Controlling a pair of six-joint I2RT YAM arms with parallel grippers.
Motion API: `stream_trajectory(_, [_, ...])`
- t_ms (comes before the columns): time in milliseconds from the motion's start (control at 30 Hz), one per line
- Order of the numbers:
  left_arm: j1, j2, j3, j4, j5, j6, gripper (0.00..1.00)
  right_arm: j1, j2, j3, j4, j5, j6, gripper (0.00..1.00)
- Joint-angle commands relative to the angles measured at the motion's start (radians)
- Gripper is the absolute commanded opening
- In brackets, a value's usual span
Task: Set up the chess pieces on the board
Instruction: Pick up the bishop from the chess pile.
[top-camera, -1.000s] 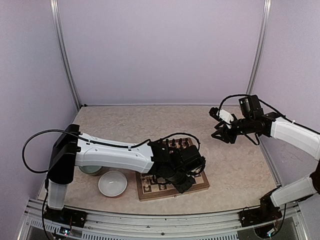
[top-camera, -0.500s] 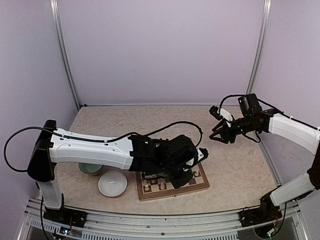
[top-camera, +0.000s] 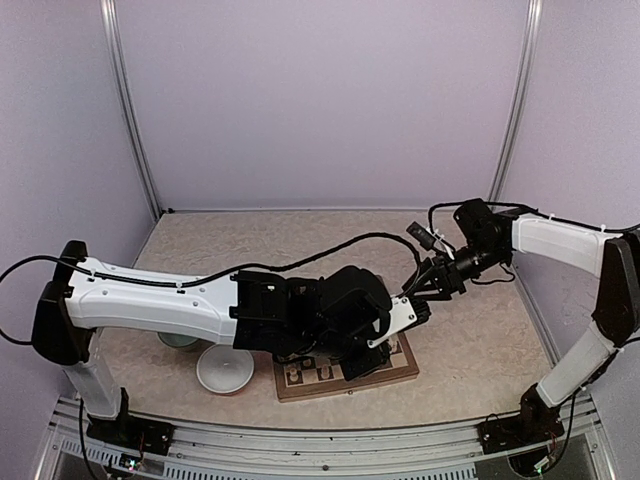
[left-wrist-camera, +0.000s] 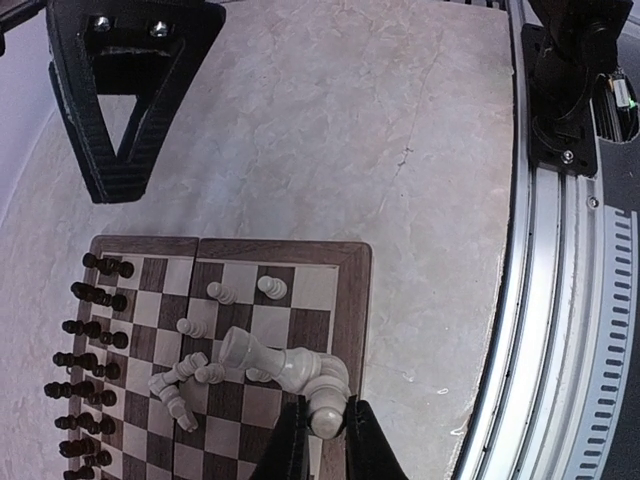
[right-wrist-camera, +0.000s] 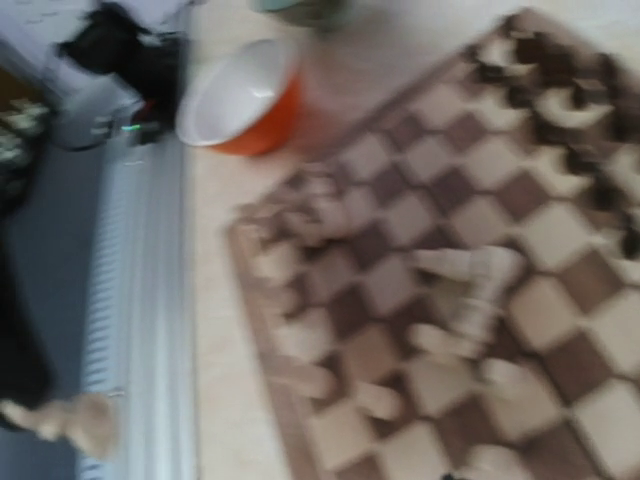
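Note:
The board (top-camera: 402, 368) lies at the table's near edge; my left arm covers much of it. In the left wrist view the board (left-wrist-camera: 358, 300) carries dark pieces (left-wrist-camera: 90, 330) standing along its left side and cream pieces (left-wrist-camera: 215, 292), some standing, several lying in a heap (left-wrist-camera: 250, 352). My left gripper (left-wrist-camera: 326, 410) (top-camera: 372, 358) is shut on a cream piece (left-wrist-camera: 320, 385) at the board's right border. My right gripper (top-camera: 424, 288) hovers off the board's far right corner, jaws apart and empty; it also shows in the left wrist view (left-wrist-camera: 125, 95). The right wrist view is blurred and shows the board (right-wrist-camera: 290, 400), not its own fingers.
A white bowl (top-camera: 225, 368), orange outside (right-wrist-camera: 245, 100), stands left of the board. A green bowl (top-camera: 178, 341) sits behind it, mostly hidden by the arm. The metal rail (left-wrist-camera: 560, 330) runs along the near edge. Side walls close the workspace.
My left arm has swung its elbow out to the left while its gripper stayed over the board's near right. My right gripper moved left toward the board's far right corner.

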Motion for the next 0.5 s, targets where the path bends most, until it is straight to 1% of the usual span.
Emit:
stream_trajectory(0, [-0.011, -0.002, 0.003, 0.018, -0.02, 0.032, 0.0, 0.073, 0.04, 0.035, -0.152, -0.117, -0.108, 0.51])
stream_trajectory(200, [-0.017, 0.009, 0.01, 0.022, -0.029, 0.032, 0.0, 0.156, 0.048, 0.033, -0.157, -0.082, -0.123, 0.51])
stream_trajectory(467, [-0.017, 0.021, 0.014, 0.029, -0.031, 0.029, 0.0, 0.209, 0.069, 0.042, -0.19, -0.082, -0.163, 0.48])
